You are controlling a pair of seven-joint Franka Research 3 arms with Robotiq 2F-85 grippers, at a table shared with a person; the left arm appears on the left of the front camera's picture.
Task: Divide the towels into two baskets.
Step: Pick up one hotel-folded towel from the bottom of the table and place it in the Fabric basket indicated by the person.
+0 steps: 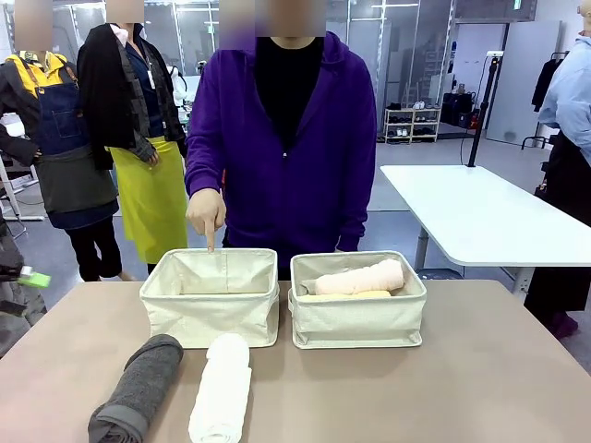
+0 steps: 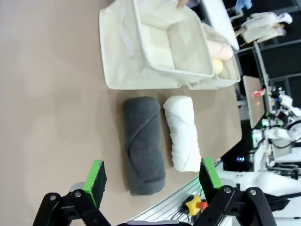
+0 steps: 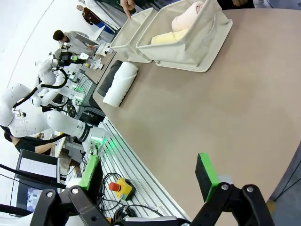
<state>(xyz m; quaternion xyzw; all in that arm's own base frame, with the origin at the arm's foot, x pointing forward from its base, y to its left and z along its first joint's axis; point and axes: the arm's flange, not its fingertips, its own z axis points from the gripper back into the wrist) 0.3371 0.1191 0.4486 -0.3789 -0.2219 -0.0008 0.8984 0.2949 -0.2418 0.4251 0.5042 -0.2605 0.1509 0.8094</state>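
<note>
Two cream canvas baskets stand side by side at the table's far side. The left basket [image 1: 211, 309] has nothing in it, and the person's finger [image 1: 210, 242] points at its far rim. The right basket [image 1: 358, 318] holds the pale pink towel [image 1: 360, 278] and the pale yellow towel [image 1: 346, 296]. The dark grey towel [image 1: 137, 389] and the white towel [image 1: 223, 391] lie side by side on the table in front of the left basket. My left gripper [image 2: 153, 181] hangs open to the left of the grey towel [image 2: 143, 143] and white towel [image 2: 182, 132]. My right gripper [image 3: 148, 176] is open over bare table near the edge.
The brown table [image 1: 462, 388] has free room at the right front. A person in a purple hoodie [image 1: 282, 138] stands behind the baskets. A yellow emergency-stop box [image 3: 120, 188] sits off the table's near edge. Another white table [image 1: 480, 217] stands at the back right.
</note>
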